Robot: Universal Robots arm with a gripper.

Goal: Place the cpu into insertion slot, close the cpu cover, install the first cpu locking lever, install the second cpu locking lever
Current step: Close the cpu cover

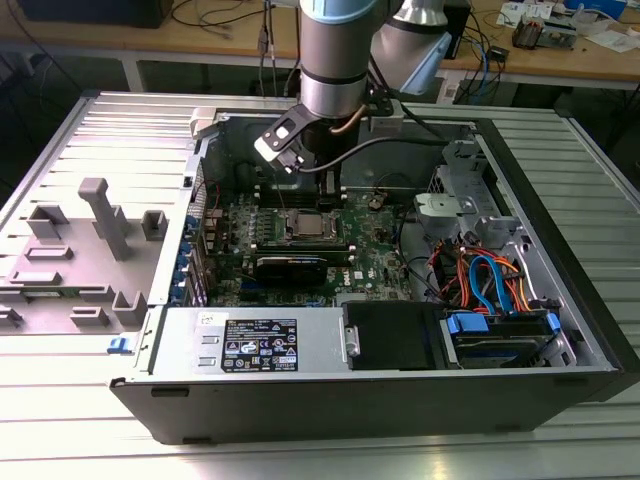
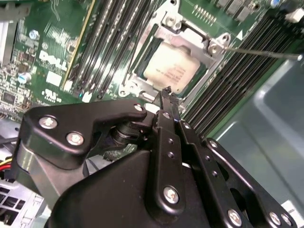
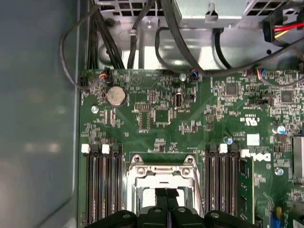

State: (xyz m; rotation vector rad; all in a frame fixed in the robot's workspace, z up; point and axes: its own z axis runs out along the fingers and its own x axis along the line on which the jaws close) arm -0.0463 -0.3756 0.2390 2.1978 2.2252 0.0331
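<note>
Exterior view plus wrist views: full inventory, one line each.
cpu: one, silver-grey, in the insertion slot
insertion slot: one, dark, on the motherboard
cpu cover: one, silvery, framing the cpu
locking levers: two, silvery, sticking out beside the cpu cover
memory slots: several, black, flanking the cpu cover
motherboard: one, green, inside the case
case: one, black, open on the table
cables: several, blue and orange, exterior view's right
fixture: one, grey, exterior view's left
table: one, silvery, under the case
arm: one, grey, above the case
tool: one, black, shut, above the cpu cover
</note>
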